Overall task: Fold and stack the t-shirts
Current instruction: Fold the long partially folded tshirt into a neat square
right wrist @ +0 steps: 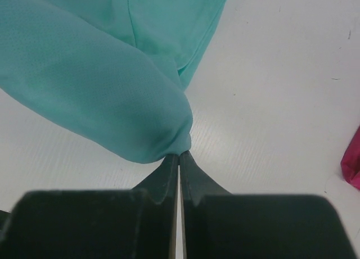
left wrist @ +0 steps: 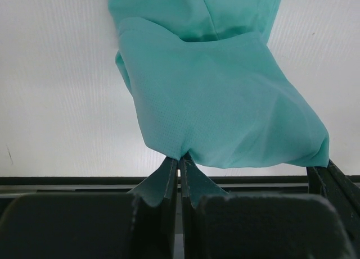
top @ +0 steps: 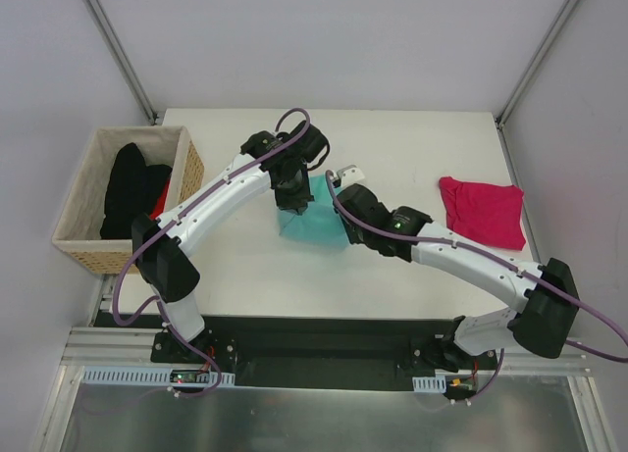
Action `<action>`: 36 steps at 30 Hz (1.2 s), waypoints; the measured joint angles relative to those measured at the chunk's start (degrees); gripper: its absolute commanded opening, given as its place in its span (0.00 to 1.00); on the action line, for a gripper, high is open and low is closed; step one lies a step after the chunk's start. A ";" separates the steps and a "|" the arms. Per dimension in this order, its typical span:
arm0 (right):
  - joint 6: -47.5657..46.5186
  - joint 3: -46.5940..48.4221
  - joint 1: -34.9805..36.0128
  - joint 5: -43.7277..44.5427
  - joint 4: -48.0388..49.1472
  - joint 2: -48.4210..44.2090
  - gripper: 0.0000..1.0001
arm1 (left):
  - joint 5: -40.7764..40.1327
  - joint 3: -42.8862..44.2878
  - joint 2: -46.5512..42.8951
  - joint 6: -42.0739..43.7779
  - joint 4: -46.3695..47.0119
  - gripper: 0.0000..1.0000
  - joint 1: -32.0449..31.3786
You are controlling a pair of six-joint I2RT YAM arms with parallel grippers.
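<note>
From above, the white table carries everything. The woven basket sits off its left edge with black shirts heaped inside, and a folded pink shirt lies flat near the right edge. The teal shirt is bunched at the middle, where my two arms meet. What matters for the next move is that the teal cloth hangs from both hands and trails toward the near edge, with its length running away from the fingers. The pink shirt is well off to the right, so I judge the right arm the nearer one for carrying the teal shirt over to stack it. The overhead view hides the fingers under the wrists, but the wrist cameras show them. The left gripper is pressed together, pinching a corner of the teal cloth. The right gripper is likewise closed on a rounded fold of it. The left wrist view also catches a dark finger at the cloth's other low corner, so the hands are close. Only the right wrist view shows the pink edge.
</note>
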 measured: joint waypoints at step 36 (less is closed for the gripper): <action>-9.38 23.10 -9.05 2.62 -3.08 20.76 0.01 | 1.44 12.22 9.77 8.52 -0.68 0.00 9.46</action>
